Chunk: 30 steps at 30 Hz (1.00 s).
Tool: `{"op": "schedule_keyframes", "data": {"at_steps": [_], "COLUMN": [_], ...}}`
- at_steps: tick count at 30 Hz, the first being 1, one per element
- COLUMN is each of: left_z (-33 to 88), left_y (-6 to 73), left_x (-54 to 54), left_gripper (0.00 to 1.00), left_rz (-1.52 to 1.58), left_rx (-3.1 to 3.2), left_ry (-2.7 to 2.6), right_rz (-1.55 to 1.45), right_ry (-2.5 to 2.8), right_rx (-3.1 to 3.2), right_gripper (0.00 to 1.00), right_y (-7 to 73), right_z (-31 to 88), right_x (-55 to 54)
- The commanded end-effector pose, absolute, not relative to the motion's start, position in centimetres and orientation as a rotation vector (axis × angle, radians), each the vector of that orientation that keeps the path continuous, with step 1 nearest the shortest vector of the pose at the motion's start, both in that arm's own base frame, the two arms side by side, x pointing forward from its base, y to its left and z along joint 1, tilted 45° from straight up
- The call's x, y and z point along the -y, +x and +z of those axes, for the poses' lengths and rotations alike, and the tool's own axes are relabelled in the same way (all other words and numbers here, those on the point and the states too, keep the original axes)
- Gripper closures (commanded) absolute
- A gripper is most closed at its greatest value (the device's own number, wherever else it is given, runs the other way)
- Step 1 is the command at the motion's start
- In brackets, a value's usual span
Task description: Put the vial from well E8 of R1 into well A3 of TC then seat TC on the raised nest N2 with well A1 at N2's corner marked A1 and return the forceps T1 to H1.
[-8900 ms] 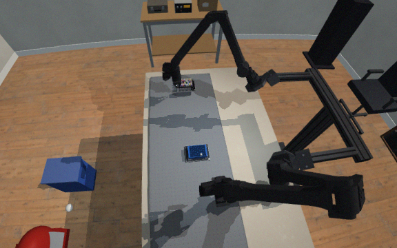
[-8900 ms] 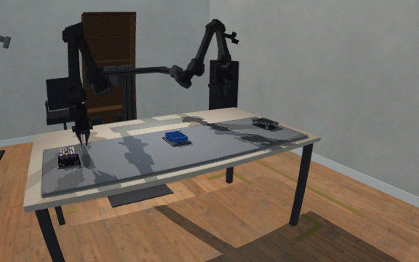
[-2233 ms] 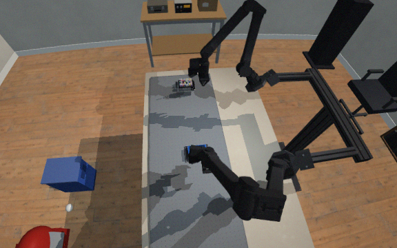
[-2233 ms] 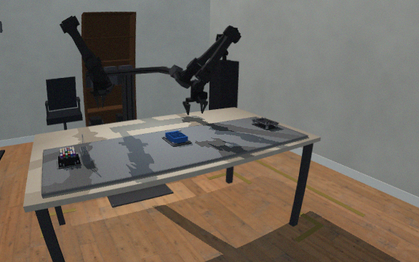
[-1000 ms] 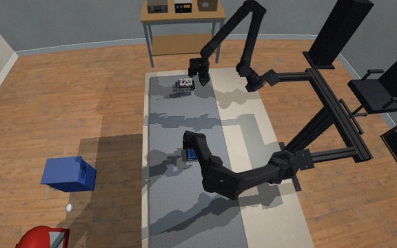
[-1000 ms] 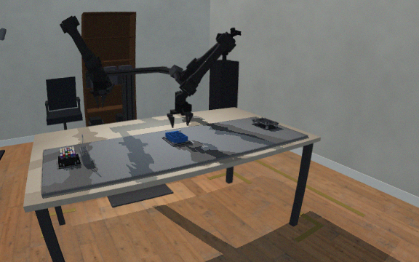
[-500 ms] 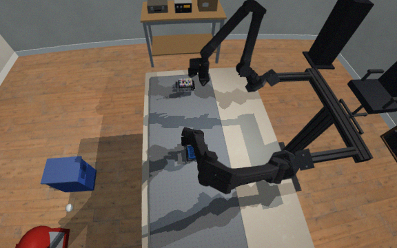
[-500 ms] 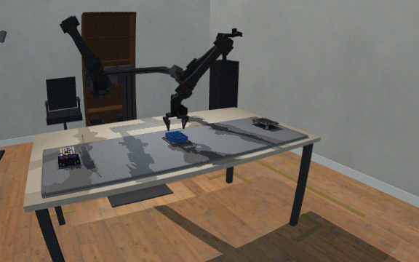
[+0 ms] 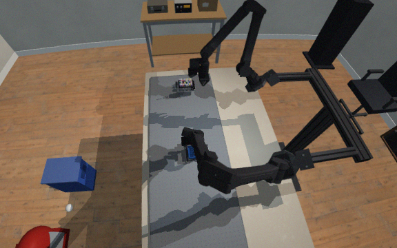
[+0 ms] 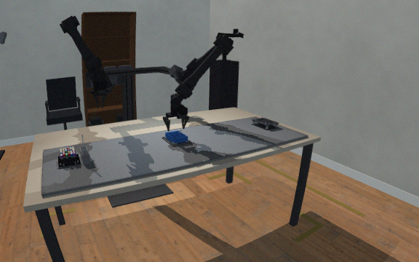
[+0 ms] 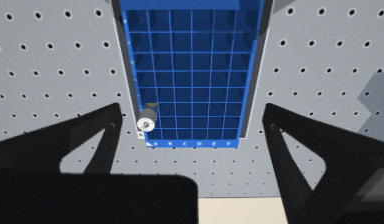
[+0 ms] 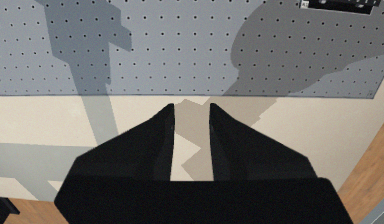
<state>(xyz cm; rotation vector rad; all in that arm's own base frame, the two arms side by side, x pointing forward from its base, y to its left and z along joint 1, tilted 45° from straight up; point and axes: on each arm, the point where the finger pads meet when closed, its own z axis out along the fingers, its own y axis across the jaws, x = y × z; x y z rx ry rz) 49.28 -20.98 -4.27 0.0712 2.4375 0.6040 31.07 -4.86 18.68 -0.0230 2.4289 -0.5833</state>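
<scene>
The blue carrier TC sits in a dark nest at mid-table. One white-capped vial stands in TC's column A, around the third well from the lettered near edge. My left gripper is wide open above TC, one finger to each side of it. Rack R1 holds several coloured-capped vials. My right gripper is partly open and empty, above the table. Nest N2 stands at the left arm's end. A thin upright, perhaps T1, shows beside R1; H1 is unclear.
The grey perforated mat carries the racks and nests. A black block with an A1 label shows at the right wrist view's top right. TC's own nest has rails close along both its sides.
</scene>
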Motion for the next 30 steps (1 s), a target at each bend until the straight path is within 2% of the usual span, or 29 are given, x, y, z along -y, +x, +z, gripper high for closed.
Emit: {"op": "schedule_keyframes", "data": {"at_steps": [1, 30], "left_z": [-2.5, -5.2], "left_y": [50.0, 51.2], "left_x": [21.7, 21.0], "left_gripper": [0.00, 0.00], "left_rz": [0.573, 0.590], "left_rx": [-2.415, -2.426], "left_ry": [0.043, 0.070], "right_rz": [-0.575, -0.575], "right_ry": [-0.006, -0.006], "right_rx": [-2.409, -2.409], "right_gripper": [0.76, 0.76], "right_y": [31.5, 31.5], "right_z": [19.8, 19.8], "right_x": [4.8, 4.8]}}
